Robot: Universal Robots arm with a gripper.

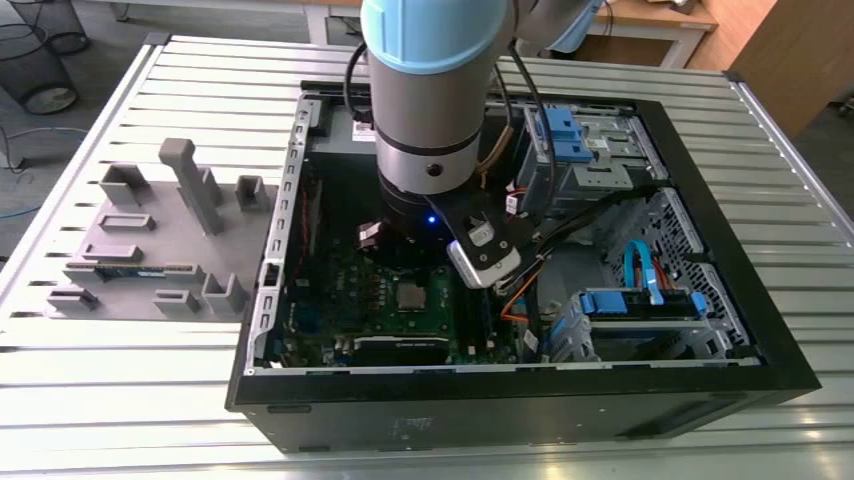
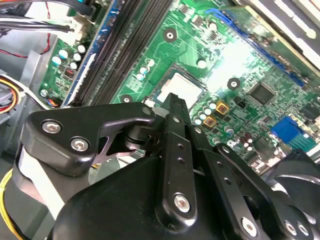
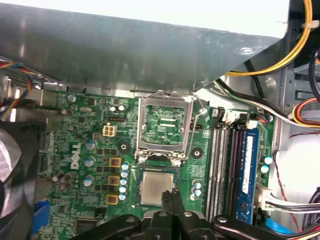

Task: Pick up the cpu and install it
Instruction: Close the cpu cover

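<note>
Black gripper [image 3: 172, 198] fingers were pressed together tip to tip with nothing between them, so the gripper was clenched on air. Directly under those tips in both wrist views lay the cpu [image 3: 156, 186], silver top up, flat and square to its socket on the green motherboard [image 3: 75, 150]. The tips overlapped the cpu's edge on the side towards the memory slots [image 3: 220, 165]; I could not tell whether they touched the metal or hung just above it.

On a clock face laid over the exterior view, the cpu [image 1: 410, 297] sat at about 6 o'clock from the lower end of the arm [image 1: 427, 100], close beneath it. Being square, it offered no long axis to line up with.

Beyond the cpu, on the side away from the gripper, the socket's hinged metal frame [image 3: 165, 125] stood open. All of this lay inside the open computer case [image 1: 747, 330] on the slatted bench [image 1: 134, 400].
</note>
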